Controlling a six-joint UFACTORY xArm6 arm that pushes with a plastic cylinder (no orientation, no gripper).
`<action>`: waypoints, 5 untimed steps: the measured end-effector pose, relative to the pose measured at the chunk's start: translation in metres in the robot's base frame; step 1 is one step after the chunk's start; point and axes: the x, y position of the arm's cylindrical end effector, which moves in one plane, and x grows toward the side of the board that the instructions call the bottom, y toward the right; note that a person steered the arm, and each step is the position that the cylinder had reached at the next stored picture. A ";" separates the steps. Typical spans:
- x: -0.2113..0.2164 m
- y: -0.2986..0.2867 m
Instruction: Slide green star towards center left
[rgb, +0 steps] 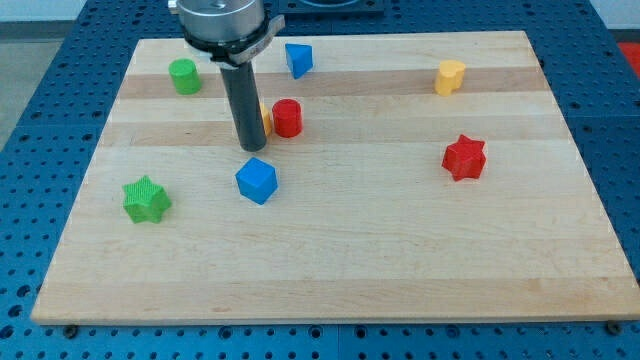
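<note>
The green star (146, 199) lies near the left edge of the wooden board (330, 260), a little below mid-height. My tip (253, 148) stands to the star's upper right, well apart from it. The tip is just above the blue cube (256, 180) and just left of the red cylinder (288, 118). A yellow block (265, 118) is mostly hidden behind the rod.
A green cylinder (184, 76) sits at the upper left. A blue block (298, 59) sits at the top middle. A yellow block (450, 76) sits at the upper right and a red star (464, 157) at the right.
</note>
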 end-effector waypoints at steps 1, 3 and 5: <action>-0.019 0.004; -0.055 0.029; -0.070 0.029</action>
